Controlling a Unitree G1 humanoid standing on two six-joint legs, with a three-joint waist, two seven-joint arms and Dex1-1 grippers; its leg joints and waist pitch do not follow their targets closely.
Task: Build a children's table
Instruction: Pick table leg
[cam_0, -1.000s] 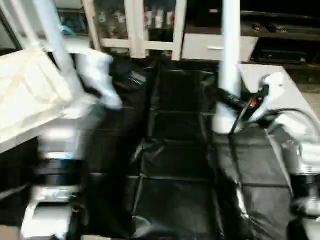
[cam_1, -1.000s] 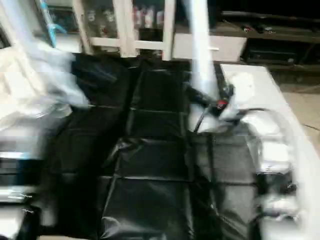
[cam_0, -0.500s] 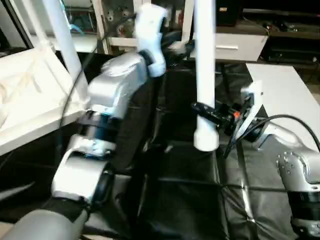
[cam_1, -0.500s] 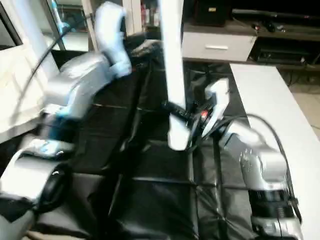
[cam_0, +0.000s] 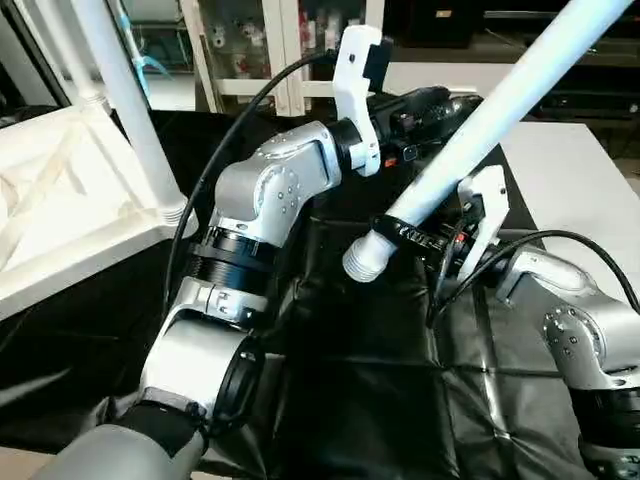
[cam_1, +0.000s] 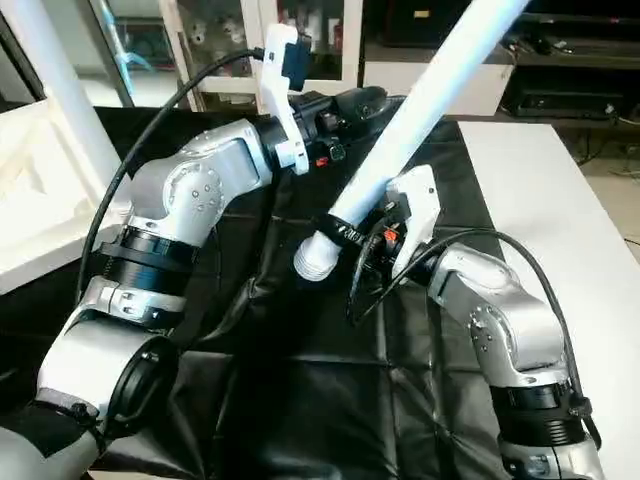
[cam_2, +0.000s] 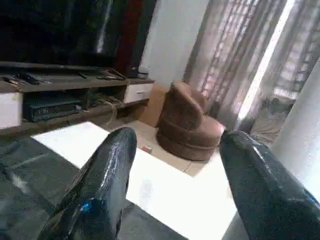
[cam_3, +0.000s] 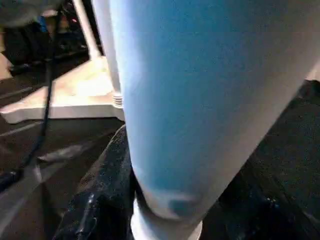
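Note:
My right gripper (cam_0: 405, 235) is shut on a long white leg (cam_0: 480, 110) close to its open threaded end (cam_1: 315, 258). The leg slants up to the right over the black table. In the right wrist view the leg (cam_3: 200, 100) sits between that gripper's black fingers (cam_3: 107, 190). My left gripper (cam_2: 175, 145) is stretched forward and open, with nothing between its fingers. It hovers just behind the leg, which passes outside one finger (cam_2: 260, 180). The white tabletop (cam_0: 60, 200) lies upside down at the left, ribbed side up, with a fitted leg (cam_0: 125, 100) standing in a corner socket.
The black-covered work table (cam_0: 350, 400) spreads under both arms. A white surface (cam_0: 570, 170) adjoins it on the right. Glass-door cabinets (cam_0: 250, 40) and a low shelf unit stand behind. Black cables (cam_0: 540, 240) loop around both wrists.
The held leg has tipped from upright to a slant, its top swinging right. My left arm has reached forward and up to the leg. The camera view has also shifted.

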